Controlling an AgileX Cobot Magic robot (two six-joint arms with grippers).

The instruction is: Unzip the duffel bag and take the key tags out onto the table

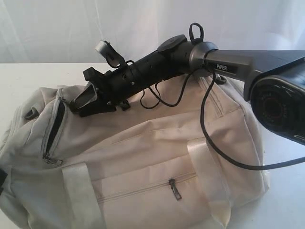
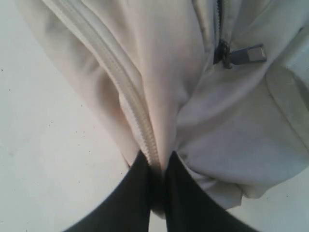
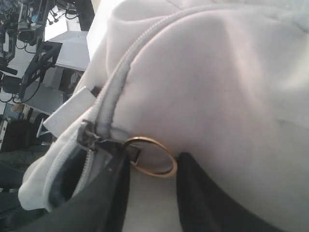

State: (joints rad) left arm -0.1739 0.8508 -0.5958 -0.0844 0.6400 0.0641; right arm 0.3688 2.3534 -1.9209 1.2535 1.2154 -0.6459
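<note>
The cream duffel bag [image 1: 157,157] fills the white table [image 1: 19,76]. My right gripper [image 1: 83,100] reaches across to its upper left end. In the right wrist view its jaws [image 3: 152,162] stand a ring's width apart, touching both sides of the gold ring [image 3: 153,174] on the grey zipper slider [image 3: 89,133]. Behind the slider the zip gapes on dark lining. My left gripper [image 2: 157,162] is shut on a fold of the bag [image 2: 241,125] along a zipper seam; it does not show in the exterior view. The key tags are hidden.
A zip opening [image 1: 53,129] at the bag's left end shows dark lining. The front pocket zip with its grey pull [image 1: 175,188] is closed. A black cable [image 1: 209,138] hangs from the right arm over the bag. Pale straps [image 1: 205,167] cross the front.
</note>
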